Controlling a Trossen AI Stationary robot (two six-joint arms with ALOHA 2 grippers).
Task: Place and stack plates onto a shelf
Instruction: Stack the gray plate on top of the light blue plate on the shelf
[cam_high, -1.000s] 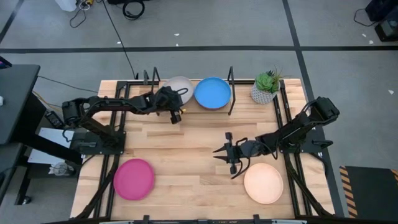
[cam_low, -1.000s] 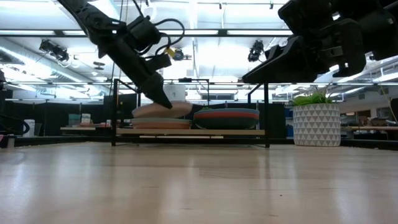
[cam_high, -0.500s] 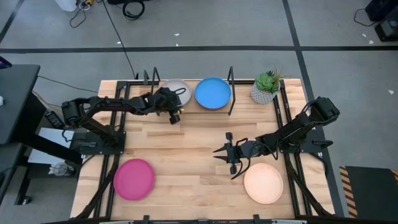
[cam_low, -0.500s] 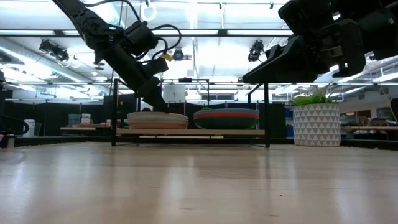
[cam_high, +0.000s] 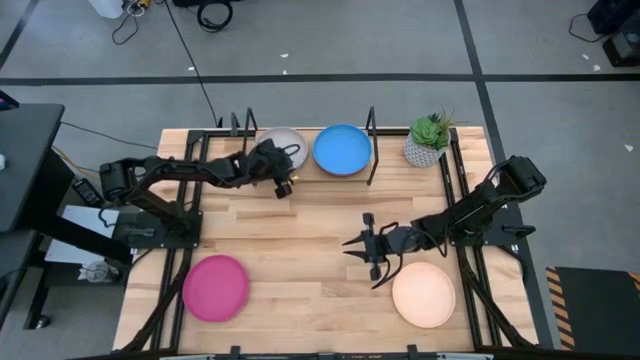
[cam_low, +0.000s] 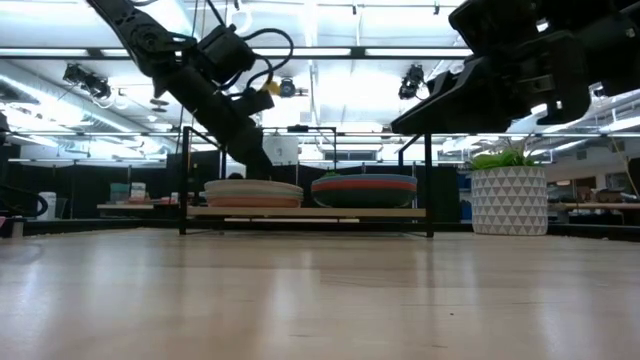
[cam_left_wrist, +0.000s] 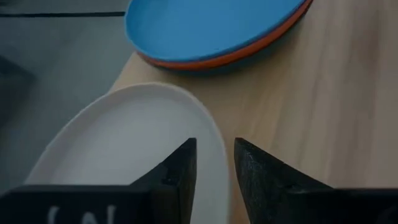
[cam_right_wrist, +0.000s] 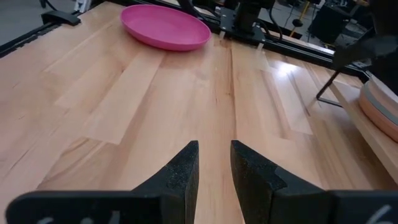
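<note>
On the shelf (cam_low: 300, 212) at the table's far edge, a grey plate (cam_high: 285, 143) lies flat on a tan plate (cam_low: 250, 201). Beside that stack, a blue plate (cam_high: 342, 149) tops an orange one (cam_left_wrist: 249, 57). My left gripper (cam_left_wrist: 214, 168) is open, slanting down at the grey plate's near rim (cam_left_wrist: 217, 149), with one finger over the plate's inside and one outside it. A pink plate (cam_high: 215, 288) and a cream plate (cam_high: 423, 295) rest on the tabletop near its front edge. My right gripper (cam_high: 365, 250) hangs open over the table's middle, beside the cream plate.
A potted plant in a white pot (cam_high: 428, 142) stands at the far right, next to the shelf. Thin black uprights (cam_high: 372, 135) rise at the shelf's ends. Bare wooden tabletop (cam_high: 300, 240) lies between the shelf and the two loose plates.
My left gripper has opened and let go of the grey plate. That plate was tilted with its near rim raised a second ago and now lies flat on the tan plate. My right arm has kept still.
</note>
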